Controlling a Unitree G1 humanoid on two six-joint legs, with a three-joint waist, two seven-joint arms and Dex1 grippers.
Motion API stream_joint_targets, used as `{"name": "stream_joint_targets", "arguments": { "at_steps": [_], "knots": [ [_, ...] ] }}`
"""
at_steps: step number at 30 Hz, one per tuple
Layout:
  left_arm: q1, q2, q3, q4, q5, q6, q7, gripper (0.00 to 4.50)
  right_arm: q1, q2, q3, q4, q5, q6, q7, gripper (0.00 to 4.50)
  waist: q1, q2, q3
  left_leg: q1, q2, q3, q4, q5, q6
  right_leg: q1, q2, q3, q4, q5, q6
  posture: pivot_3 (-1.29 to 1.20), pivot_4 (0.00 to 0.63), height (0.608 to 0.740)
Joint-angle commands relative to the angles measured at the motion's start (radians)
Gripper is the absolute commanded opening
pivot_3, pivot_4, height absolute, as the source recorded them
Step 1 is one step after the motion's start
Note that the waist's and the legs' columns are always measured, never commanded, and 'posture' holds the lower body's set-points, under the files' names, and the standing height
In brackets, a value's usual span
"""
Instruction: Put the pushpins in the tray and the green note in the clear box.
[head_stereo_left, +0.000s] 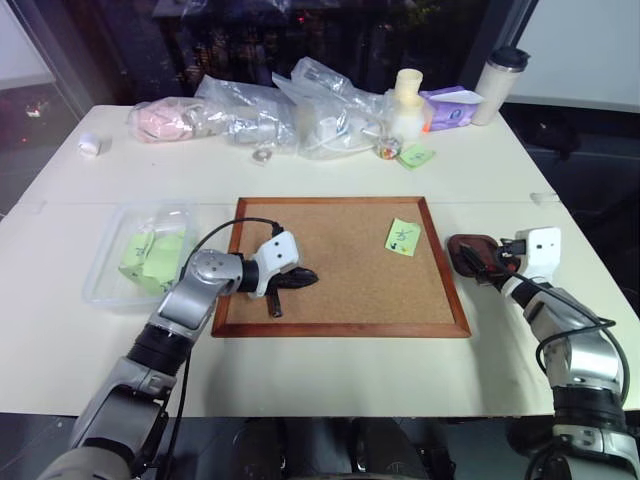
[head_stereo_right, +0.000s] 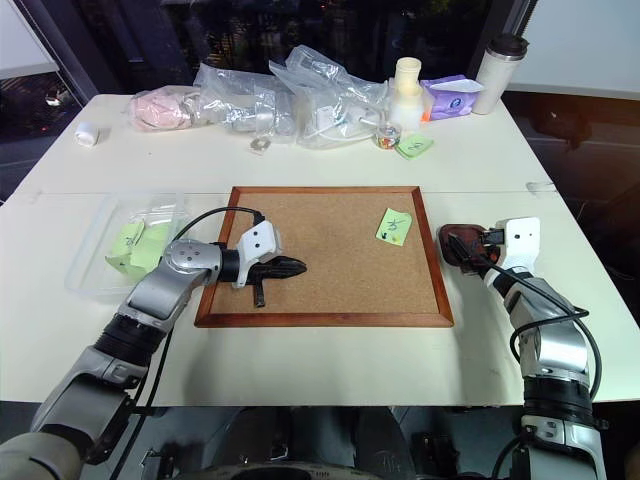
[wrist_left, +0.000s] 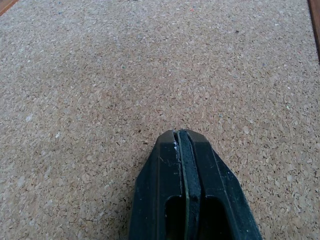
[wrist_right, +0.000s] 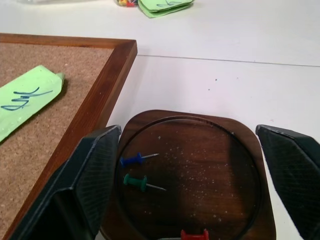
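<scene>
Where the pins lie: three pushpins (wrist_right: 139, 170) rest in the tray (wrist_right: 210, 165) — a blue, a green, and a red one at the near rim.
Tray: a dark brown wooden dish on the desk (head_stereo_left: 330, 380), just beside the right edge of the cork board (head_stereo_left: 340, 265), directly under the right hand.
Green note: the green note (head_stereo_left: 402, 236) lies flat on the cork board near its right frame, with no pin head that I can make out on it.
Clear box: the clear box (head_stereo_left: 110, 260) sits on the desk off the board's left edge, already holding green paper.
Right fingers: the right gripper (wrist_right: 190, 200) hangs over the tray with its fingers (wrist_right: 90, 180) wide apart and nothing between them.
Left fingers: the left gripper (head_stereo_left: 296, 280) rests low over the board's left part, pressed together and empty.
Key relation: the note lies to the left of the right hand, just across the board's frame, and well to the right of the left hand; the right arm is nearer, though the box is on the left arm's side.
Next move, as I judge it: pick up the note and carry it across to the box.
Background: plastic bags (head_stereo_left: 290, 110), a tumbler (head_stereo_left: 498, 80) and more green notes (head_stereo_left: 415, 156) sit at the far edge.
</scene>
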Motion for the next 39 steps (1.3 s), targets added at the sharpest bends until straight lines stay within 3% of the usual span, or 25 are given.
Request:
{"name": "stream_joint_targets", "arguments": {
  "at_steps": [1, 6, 9, 14, 30, 33, 39],
  "knots": [
    [0.019, 0.000, -0.021, 0.030, 0.034, 0.018, 0.016, 0.00, -0.028, 0.002, -0.043, -0.053, 0.029, -0.008, -0.015, 4.46, -0.001, 0.000, 0.000, 0.000, 0.000, 0.000, 0.000, 0.000, 0.000, 0.000, 0.000, 0.000, 0.000, 0.000, 0.000, 0.00, 0.150, 0.734],
    [0.019, 0.002, -0.020, 0.026, 0.034, 0.021, 0.014, 0.00, -0.050, 0.017, 0.005, -0.138, 0.093, 0.048, 0.057, 4.46, -0.002, 0.000, 0.000, 0.000, 0.000, -0.001, 0.000, 0.000, 0.000, 0.000, 0.000, 0.000, 0.000, 0.000, 0.000, 0.00, 0.150, 0.734],
    [0.016, 0.003, -0.018, 0.027, 0.034, 0.022, 0.013, 0.00, -0.065, 0.025, 0.139, -0.156, 0.030, 0.062, 0.108, 4.46, -0.003, 0.000, 0.000, 0.000, 0.000, -0.001, 0.000, 0.000, 0.000, 0.000, 0.000, 0.000, 0.000, 0.000, 0.000, 0.00, 0.150, 0.734],
    [0.023, 0.008, -0.015, 0.014, 0.032, 0.028, 0.014, 0.00, -0.073, 0.055, 0.230, -0.127, -0.003, 0.041, 0.151, 4.46, 0.000, 0.000, 0.000, 0.000, 0.000, -0.001, 0.000, -0.001, 0.001, 0.000, 0.000, 0.000, 0.000, 0.000, 0.000, 0.00, 0.150, 0.734],
    [0.044, 0.012, -0.012, -0.021, 0.022, 0.068, 0.017, 0.00, -0.051, 0.079, 0.245, -0.074, -0.003, -0.003, 0.218, 4.46, -0.003, 0.000, 0.000, -0.001, 0.000, -0.001, -0.001, -0.001, 0.002, -0.001, 0.000, 0.000, -0.002, 0.000, 0.000, 0.00, 0.150, 0.734],
    [0.044, 0.016, -0.014, -0.011, 0.027, 0.066, 0.014, 0.00, -0.055, 0.085, 0.248, -0.048, -0.011, -0.023, 0.222, 3.23, -0.004, 0.000, 0.000, 0.000, 0.000, -0.001, -0.001, -0.001, 0.002, -0.001, 0.000, 0.000, -0.002, 0.000, 0.000, 0.00, 0.150, 0.734],
    [0.054, 0.027, -0.013, -0.022, 0.025, 0.071, 0.008, 0.00, -0.059, 0.100, 0.243, -0.035, -0.015, -0.042, 0.217, 0.10, -0.005, 0.000, 0.000, 0.000, 0.001, -0.001, -0.002, -0.001, 0.002, -0.001, 0.000, 0.000, -0.002, 0.000, 0.000, 0.00, 0.150, 0.734]
  ]
}}
